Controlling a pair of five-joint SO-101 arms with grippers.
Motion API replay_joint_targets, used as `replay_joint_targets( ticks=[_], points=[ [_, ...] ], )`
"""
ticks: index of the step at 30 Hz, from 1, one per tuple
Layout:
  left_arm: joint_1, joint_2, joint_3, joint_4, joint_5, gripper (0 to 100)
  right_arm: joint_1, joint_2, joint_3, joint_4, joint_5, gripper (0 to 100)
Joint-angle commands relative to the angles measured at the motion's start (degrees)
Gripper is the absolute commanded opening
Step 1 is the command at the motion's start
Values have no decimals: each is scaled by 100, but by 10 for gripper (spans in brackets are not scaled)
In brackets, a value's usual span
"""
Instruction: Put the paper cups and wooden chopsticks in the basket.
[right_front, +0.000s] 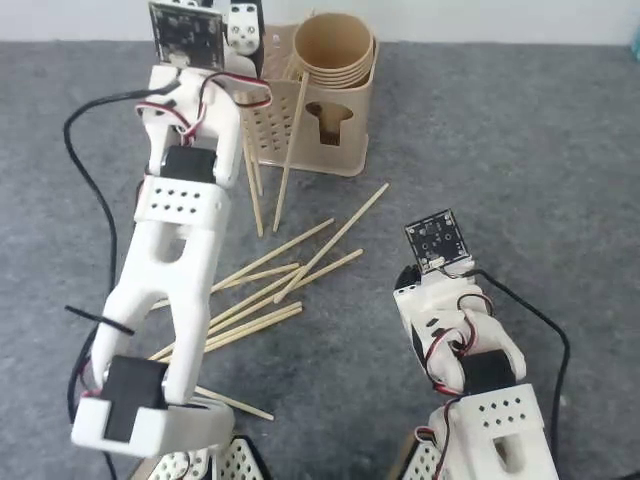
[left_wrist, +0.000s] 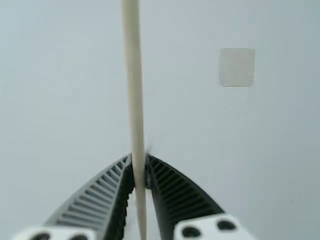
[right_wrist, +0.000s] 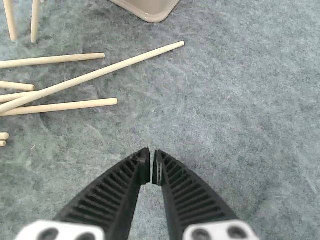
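The table (right_front: 560, 150) is covered in a grey, fibrous, felt-like mat. At the middle of its far edge stands the basket (right_front: 345, 135), a beige moulded-plastic tub with rounded corners, one wall pierced by rows of small holes and another cut through with a handle-shaped opening. Inside it sits a nested stack of paper cups (right_front: 335, 45), tan and smooth, their round rolled rims layered one above another.

The loose chopsticks (right_front: 262, 283) are pale, slim, round wooden sticks. They lie fanned and crossing on the mat, from the middle of the table towards its near left corner. Three leaning chopsticks rest tilted against the basket's front wall, their upper ends at the rim and their lower ends on the mat.

The left gripper (left_wrist: 140, 162), with ribbed grey fingers, is clamped on a wooden chopstick (left_wrist: 132, 90) that runs straight out past the tips against a plain pale wall. The left arm is stretched to the far edge beside the basket.

The right gripper (right_wrist: 151, 167), with ribbed black fingers, hangs over bare mat towards the near right corner. Its jaws are drawn together with only a hairline between the tips, gripping nothing.
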Motion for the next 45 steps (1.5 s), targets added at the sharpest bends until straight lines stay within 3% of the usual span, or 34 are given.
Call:
replay_joint_targets(
  ticks=[1, 5, 16, 24, 30, 40, 45],
  points=[
    [0, 167, -585, 352, 352, 12, 57, -101, -53, -145, 97, 34],
    [0, 607, -963, 914, 396, 12, 66, -101, -70, -145, 97, 34],
    [-26, 1442, -1270, 1196, 352, 25, 57, -101, -62, -145, 97, 33],
    [-185, 1451, -2387, 3552, 387, 328, 40, -101, -44, -145, 255, 31],
    [-255, 1442, -2958, 4325, 387, 337, 40, -101, -44, -145, 255, 31],
    [-589, 404, -3864, 7525, 448, 337, 40, -101, -44, -145, 264, 31],
    [-888, 9, -3538, 8809, 1231, 337, 40, -101, -44, -145, 273, 31]
  ],
)
